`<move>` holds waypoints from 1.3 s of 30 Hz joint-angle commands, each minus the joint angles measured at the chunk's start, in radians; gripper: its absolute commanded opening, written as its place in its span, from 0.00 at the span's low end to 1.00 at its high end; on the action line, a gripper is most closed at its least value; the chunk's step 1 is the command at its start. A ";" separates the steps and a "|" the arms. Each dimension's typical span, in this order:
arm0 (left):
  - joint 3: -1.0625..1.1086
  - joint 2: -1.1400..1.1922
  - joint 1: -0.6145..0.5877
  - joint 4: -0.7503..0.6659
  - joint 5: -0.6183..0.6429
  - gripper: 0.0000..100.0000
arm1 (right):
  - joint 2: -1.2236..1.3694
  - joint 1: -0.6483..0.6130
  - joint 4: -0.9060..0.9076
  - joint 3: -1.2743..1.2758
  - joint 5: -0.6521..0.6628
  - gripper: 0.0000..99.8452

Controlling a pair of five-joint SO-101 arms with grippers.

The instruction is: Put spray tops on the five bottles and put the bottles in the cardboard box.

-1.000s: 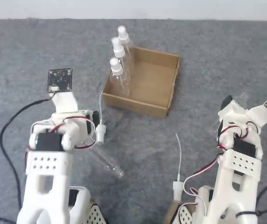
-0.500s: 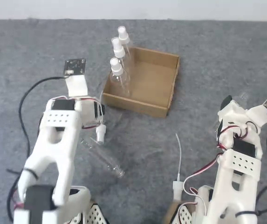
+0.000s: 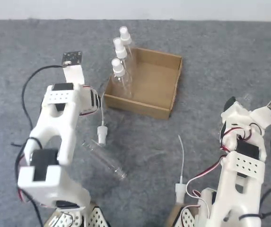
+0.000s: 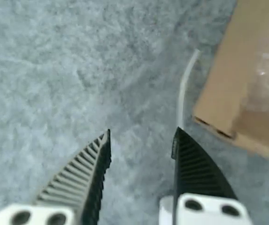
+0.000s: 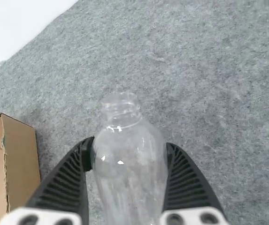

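- Three capped bottles (image 3: 118,71) stand inside the cardboard box (image 3: 147,90), along its wall nearest the left arm. Two bottles are left to do.
- Right hand (image 5: 129,146) pinches an uncapped bottle (image 5: 120,110) by the body, neck open and pointing away from the wrist.
- Left hand (image 4: 141,136) is spread with nothing between the fingers. It hangs over the grey surface (image 3: 211,56) just beside a box corner.
- A loose spray top (image 3: 102,134) lies on the surface by the left arm, its tube running toward the box.
- Another uncapped bottle (image 3: 104,158) lies flat near that spray top.
- A second spray top (image 3: 180,189) lies close to the right arm's base.
- Step, as I judge it: fetching a top for the held bottle.
- Next move calls for the left hand to close on the top's head, then thread the tube into the open neck.
- Hard to see: the lying bottle is clear and faint, and the left fingers are hidden under the arm from above.
- The top's head is cut off in the left wrist view.
- Can't tell how far the held bottle tilts.
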 commanded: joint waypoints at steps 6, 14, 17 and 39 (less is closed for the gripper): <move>-0.186 0.115 -0.009 0.048 -0.048 0.20 | -0.035 -0.007 -0.024 -0.015 0.000 0.01; -0.294 0.115 -0.002 0.186 -0.048 0.20 | -0.035 -0.007 -0.025 -0.015 0.000 0.01; -0.285 0.127 0.026 0.183 -0.048 0.20 | -0.035 -0.007 -0.025 -0.015 0.000 0.01; -0.323 0.244 -0.138 0.147 -0.055 0.20 | -0.035 -0.008 -0.025 -0.015 0.054 0.01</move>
